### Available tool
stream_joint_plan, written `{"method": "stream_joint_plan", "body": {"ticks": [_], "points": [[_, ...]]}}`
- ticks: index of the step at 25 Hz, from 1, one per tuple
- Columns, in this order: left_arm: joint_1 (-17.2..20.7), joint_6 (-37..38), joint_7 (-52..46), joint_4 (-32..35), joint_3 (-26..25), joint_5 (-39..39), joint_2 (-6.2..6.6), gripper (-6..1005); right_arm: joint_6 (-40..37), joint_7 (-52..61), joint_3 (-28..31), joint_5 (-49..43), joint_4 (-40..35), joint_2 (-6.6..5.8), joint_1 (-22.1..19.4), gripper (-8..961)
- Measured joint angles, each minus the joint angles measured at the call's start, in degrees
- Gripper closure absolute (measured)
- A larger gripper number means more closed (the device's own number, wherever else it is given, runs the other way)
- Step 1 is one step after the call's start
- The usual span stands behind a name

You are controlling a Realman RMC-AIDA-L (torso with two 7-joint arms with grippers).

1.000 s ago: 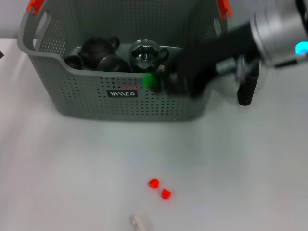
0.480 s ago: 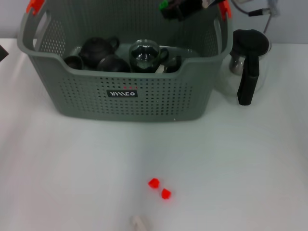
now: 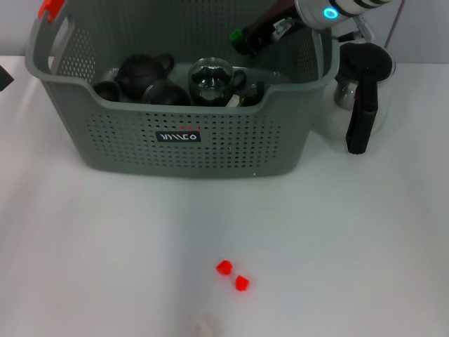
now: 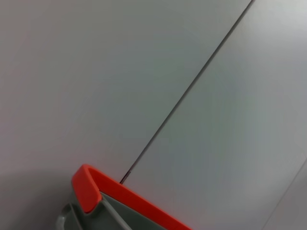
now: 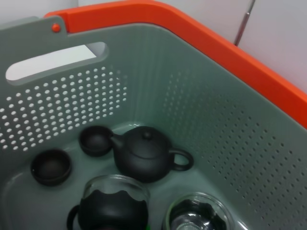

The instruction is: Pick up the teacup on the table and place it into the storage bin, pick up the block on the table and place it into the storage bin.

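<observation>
My right gripper (image 3: pixel 242 35) has dipped lower over the storage bin (image 3: pixel 182 151); its fingers grip something.

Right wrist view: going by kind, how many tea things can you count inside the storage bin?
Black teapot: 1
Small dark cups: 2
Glass vessels: 2
Total: 5 visible in the storage bin; the picture's edge cuts off both glass vessels, so anything beyond it is uncounted.
</observation>
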Motion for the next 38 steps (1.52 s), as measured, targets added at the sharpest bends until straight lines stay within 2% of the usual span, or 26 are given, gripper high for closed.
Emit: {"method": "stream_joint_plan", "body": {"ticks": [3, 5, 9, 12, 15, 17, 20, 22, 29, 38], "points": [[0.0, -0.03, 0.01, 0.0, 0.0, 0.0, 0.0, 78, -0.72, 0.33, -0.07, 0.02, -0.77, -0.02, -0.2, 752], [0.0, -0.05, 0.02, 0.01, -0.05, 0.0, 0.0, 78, -1.68, 0.41, 0.11, 0.09, -1.98, -0.12, -0.58, 714], [0.01, -0.06, 0.03, 0.0, -0.19, 0.0, 0.0, 79, -6.81, 0.71, 0.53, 1.31, -9.47, -0.14, -3.37, 637], [0.05, -0.07, 0.03, 0.01, -0.25, 0.0, 0.01, 79, -16.85, -0.78, 0.28, 5.9, -19.91, -0.16, -7.62, 487], [0.06, -0.18, 0.03, 0.01, -0.38, 0.0, 0.07, 79, -30.19, -6.58, -0.03, 12.63, -30.11, -0.25, -12.41, 315], [0.08, -0.49, 0.03, 0.01, -0.47, 0.0, 0.08, 79, -36.62, -10.01, -0.27, 15.22, -33.37, -0.23, -14.51, 172], [0.09, -0.85, -0.02, 0.01, -0.53, 0.0, 0.08, 79, -42.48, -13.89, -2.43, 16.08, -34.92, -0.12, -17.19, 73], [0.12, -0.85, -0.05, 0.01, -0.52, 0.0, 0.09, 79, -43.62, -16.02, -5.59, 15.63, -34.77, -0.17, -19.01, 7], [0.18, -0.85, -0.24, 0.0, -0.48, 0.0, 0.09, 78, -43.08, -24.59, -16.49, 17.58, -34.39, 0.14, -24.14, 6], [0.03, -0.86, -0.11, 0.6, -0.17, 0.0, 0.16, 79, -31.89, -26.75, -33.05, 19.11, -32.64, 0.19, -25.73, 6]]}}
